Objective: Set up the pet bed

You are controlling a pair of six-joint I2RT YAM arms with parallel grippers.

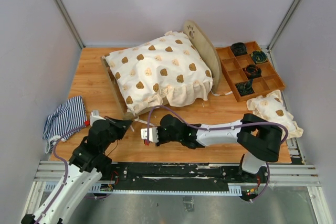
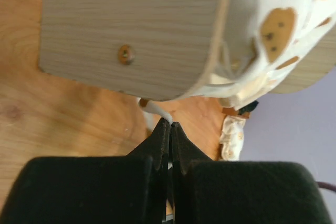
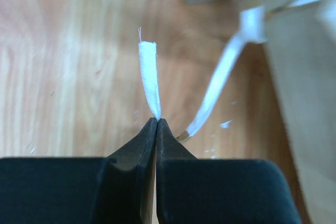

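Note:
The pet bed, a light plywood frame [image 1: 118,96] with a rounded headboard [image 1: 202,45], stands at the table's middle back. A cream cushion [image 1: 157,72] with brown bear prints covers it; no striped mattress shows. My left gripper [image 1: 127,123] sits just in front of the bed's near end board [image 2: 131,30] and is shut [image 2: 170,124] on a white tie string [image 2: 155,109] hanging from the cushion. My right gripper [image 1: 143,134] is close beside it and is shut [image 3: 157,120] on another white tie string [image 3: 149,77]. A second loose string [image 3: 218,85] lies to its right.
A navy-and-white striped cloth [image 1: 65,119] lies at the left edge. A brown compartment tray [image 1: 265,83] with dark items stands at the back right. A small bear-print pillow [image 1: 273,111] lies in front of it. Grey walls enclose the table.

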